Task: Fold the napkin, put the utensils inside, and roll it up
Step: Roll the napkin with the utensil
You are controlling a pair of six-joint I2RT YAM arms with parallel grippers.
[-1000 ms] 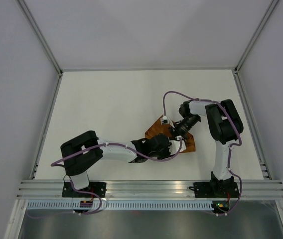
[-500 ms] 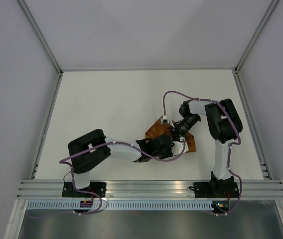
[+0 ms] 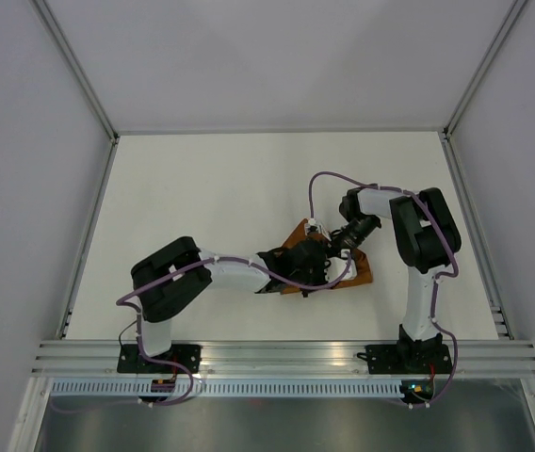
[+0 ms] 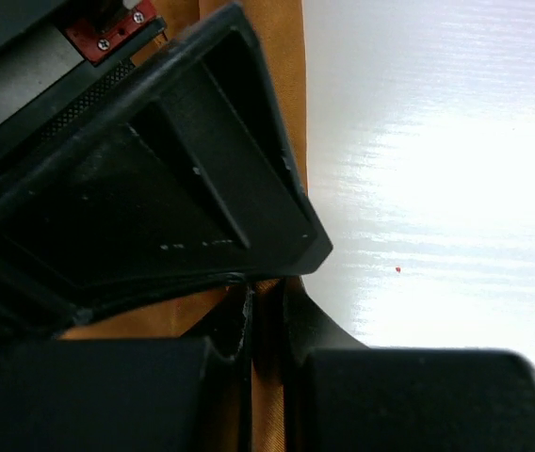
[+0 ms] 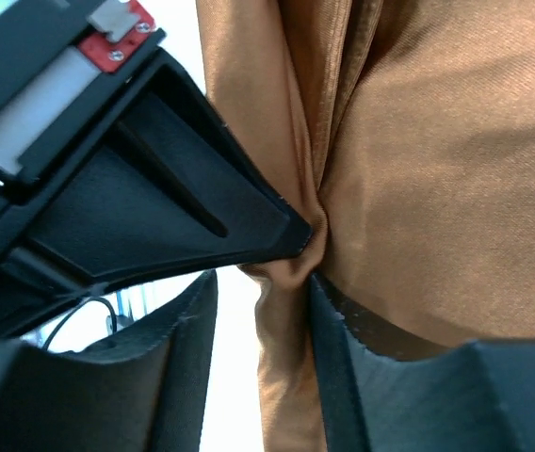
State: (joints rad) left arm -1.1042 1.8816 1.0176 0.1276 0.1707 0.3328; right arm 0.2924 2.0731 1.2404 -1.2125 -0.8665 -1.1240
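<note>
Napkin (image 5: 437, 141) lay bunched between your hands: left hand (image 4: 267, 301) clenched on its edge, right hand (image 5: 263, 292) slack around a fold.

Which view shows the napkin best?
The right wrist view: the napkin fills much of it, with its folds clear. The top external view shows only a small, partly covered patch; the left wrist view only a narrow strip.

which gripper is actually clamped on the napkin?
The left gripper: it pinches a thin strip of the napkin. The right gripper has its jaws apart around a loose fold.
</note>
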